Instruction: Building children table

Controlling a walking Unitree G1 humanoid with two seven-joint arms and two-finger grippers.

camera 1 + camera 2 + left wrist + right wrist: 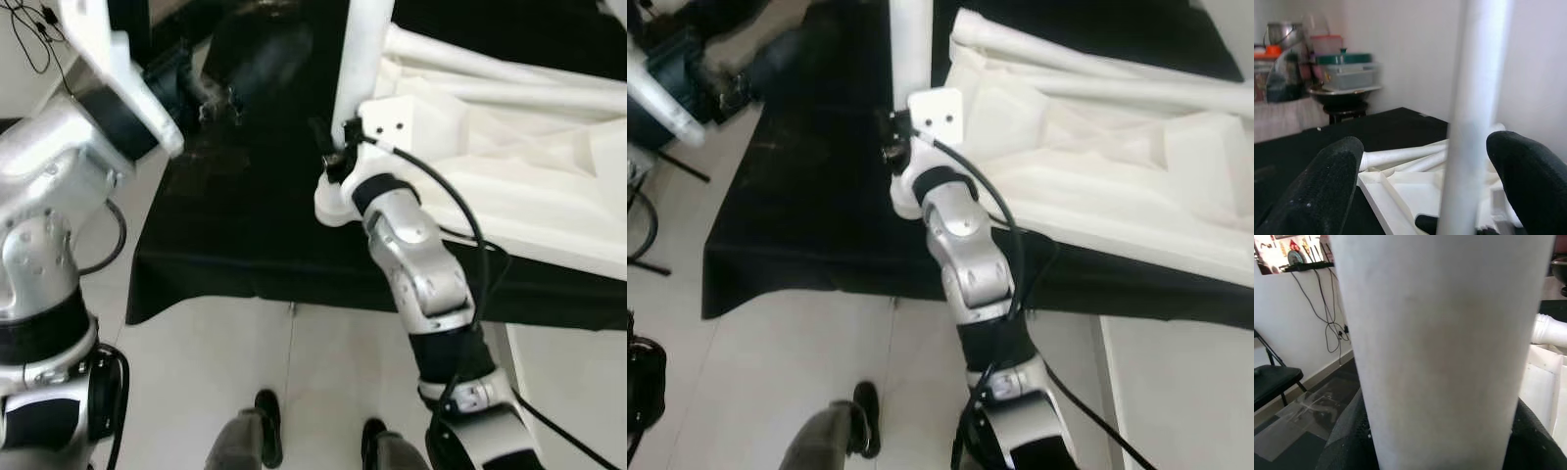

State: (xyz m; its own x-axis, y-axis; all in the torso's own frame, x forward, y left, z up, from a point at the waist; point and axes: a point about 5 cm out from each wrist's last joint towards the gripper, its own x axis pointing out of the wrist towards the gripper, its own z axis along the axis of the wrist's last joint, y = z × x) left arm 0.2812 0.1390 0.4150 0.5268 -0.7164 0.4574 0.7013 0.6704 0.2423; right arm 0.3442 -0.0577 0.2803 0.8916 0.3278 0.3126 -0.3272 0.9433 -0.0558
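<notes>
**Right gripper on upright leg, left gripper spread beside it**

Clamped round a white round plastic table leg (364, 59) with the right gripper (893, 137), near the leg's lower end; leg stood upright over the black cloth-covered work surface (235, 225). Black fingers (1344, 440) pressed against both sides of the leg in the right wrist view. Left gripper (1425, 186) held wide, nothing gripped, leg standing beyond its fingertips (1327, 186) without visible contact (blurred, so not certain). White flat plastic tabletop panel (1097, 186) lay upside down on the cloth just beside the leg, more white tapered legs (1087, 59) resting across its far part. A person's dark shoes (266, 421) on pale tiled floor (323, 352).

Judged step: seating the leg into a socket on the panel. Best done by keeping the leg vertical, lining its end over the socket before pressing down, steadying higher up with the left gripper. Risk: tilted entry jamming, or panel sliding on cloth. Socket itself not made out.
</notes>
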